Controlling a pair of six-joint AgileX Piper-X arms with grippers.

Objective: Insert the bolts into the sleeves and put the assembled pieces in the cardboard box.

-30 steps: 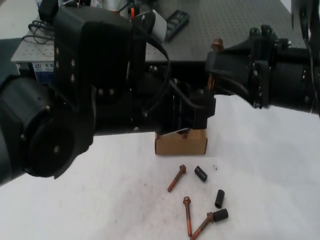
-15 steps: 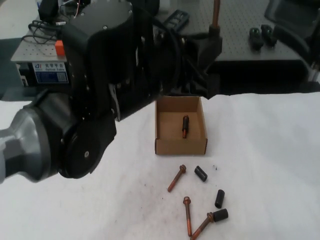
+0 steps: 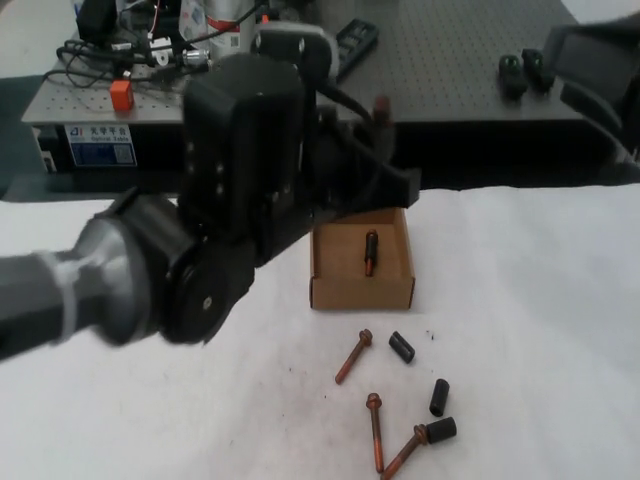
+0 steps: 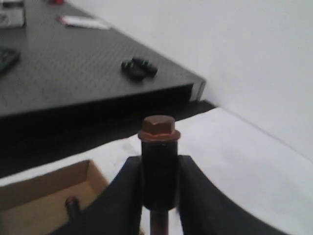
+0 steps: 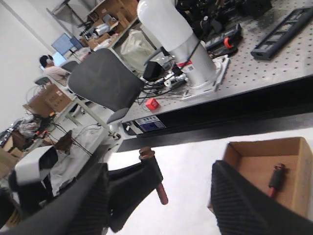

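**Bolt and sleeve held upright over the box's far wall**

The left arm [image 3: 230, 200] spans the bench. Its left gripper [image 4: 157, 169] is clamped on a black sleeve [image 4: 157, 171] with a copper bolt [image 4: 157, 128] through it. The bolt's head is up and its long axis is vertical.

The cardboard box [image 3: 362, 290] sits open on the white cloth [image 3: 520, 330], just below the gripper and slightly to the near side of it. I judge that the drop turns on this offset: the piece needs to come a little nearer before release. The left arm is plainly the closer one. The right gripper [image 5: 161, 176] stands well off with its fingers spread wide and nothing between them.

One finished piece [image 3: 370, 252] already lies in the box. In front of the box are:
- two loose bolts [image 3: 353, 356] [image 3: 375, 432];
- two loose sleeves [image 3: 401, 347] [image 3: 439, 397];
- a third bolt with its head touching the end of a third sleeve, not joined.

A second ago both arms met above the box, the right gripper at the bolt's head. Half a second ago the right arm had pulled away and the left held the bolt high. The bolt now sits lower and closer to the box. The parts on the cloth have not moved.
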